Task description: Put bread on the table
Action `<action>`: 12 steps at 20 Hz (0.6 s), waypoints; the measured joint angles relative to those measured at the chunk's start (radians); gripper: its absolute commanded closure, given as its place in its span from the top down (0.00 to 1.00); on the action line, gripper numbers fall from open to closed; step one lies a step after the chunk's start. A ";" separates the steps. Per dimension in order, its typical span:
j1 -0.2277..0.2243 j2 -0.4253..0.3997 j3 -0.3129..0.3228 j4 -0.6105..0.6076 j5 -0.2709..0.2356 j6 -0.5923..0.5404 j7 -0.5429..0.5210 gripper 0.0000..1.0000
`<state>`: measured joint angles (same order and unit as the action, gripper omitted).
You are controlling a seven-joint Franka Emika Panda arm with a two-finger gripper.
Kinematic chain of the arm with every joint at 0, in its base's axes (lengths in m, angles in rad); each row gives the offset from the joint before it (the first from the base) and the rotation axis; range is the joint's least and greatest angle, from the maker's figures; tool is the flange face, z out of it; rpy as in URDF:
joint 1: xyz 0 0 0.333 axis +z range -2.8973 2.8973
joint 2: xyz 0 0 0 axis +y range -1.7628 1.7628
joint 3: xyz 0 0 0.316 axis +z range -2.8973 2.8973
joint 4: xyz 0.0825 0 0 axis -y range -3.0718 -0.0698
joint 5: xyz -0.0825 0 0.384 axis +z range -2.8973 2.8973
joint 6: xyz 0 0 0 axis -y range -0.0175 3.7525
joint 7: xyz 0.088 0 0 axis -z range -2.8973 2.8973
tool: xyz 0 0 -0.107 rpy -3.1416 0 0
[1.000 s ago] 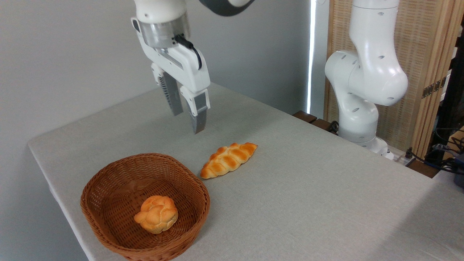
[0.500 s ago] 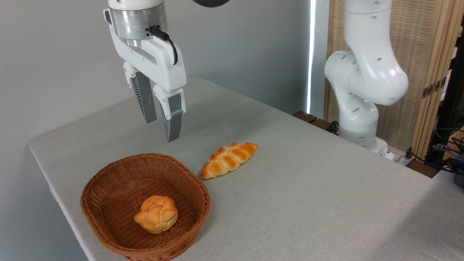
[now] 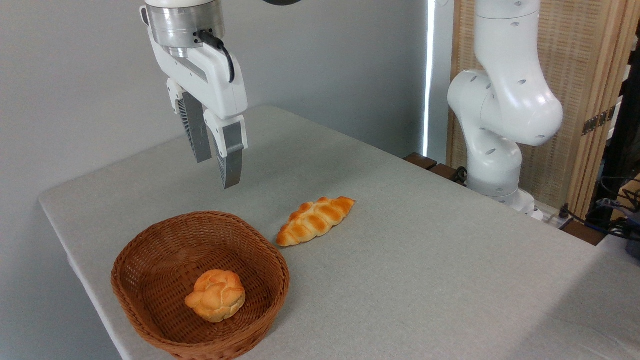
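- Landmark: brown wicker basket (image 3: pixel 150 300), sitting at the near-left corner of the table (image 3: pixel 425 280). All places below are read off it.
- Bread (image 3: pixel 315 220): long braided loaf, golden-orange with pale creases. Lies flat on the grey-beige cloth just beyond the basket's right rim, outside it. Its near, tapered end points toward the rim with a narrow strip of cloth showing between; the far end angles up and to the right, away from the basket.
- Small round knotted bun (image 3: pixel 216 295): inside the basket, on its floor, toward the near-right part of the bowl. Well apart from the loaf, with the basket wall between them.
- Gripper (image 3: pixel 215 174): hangs in the air above the basket's far rim, pointing down, well clear of rim and cloth. Two grey ribbed fingers (image 3: pixel 230 162) stand a little apart with a gap visible between them; nothing is held in that gap. Not touching the loaf, the bun or the basket.
- The loaf lies to the right of the gripper and lower in the picture, on the side away from the basket.
- White arm base (image 3: pixel 492 150): stands at the table's far-right edge, far across the cloth from the basket.
- Behind the base: a pale woven screen (image 3: pixel 575 75) in a wooden frame.
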<state>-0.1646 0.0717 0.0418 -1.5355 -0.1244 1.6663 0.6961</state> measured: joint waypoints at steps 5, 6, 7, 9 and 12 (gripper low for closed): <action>0.083 0.000 -0.073 0.000 0.000 0.000 0.001 1.00; 0.085 0.000 -0.075 0.000 0.000 0.000 0.000 1.00; 0.085 0.000 -0.076 0.000 0.000 0.000 0.000 1.00; 0.085 0.000 -0.076 0.000 0.000 -0.001 0.000 1.00; 0.085 0.000 -0.078 -0.003 0.000 -0.008 0.000 1.00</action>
<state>-0.0794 0.0716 -0.0366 -1.5387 -0.1244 1.6588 0.6963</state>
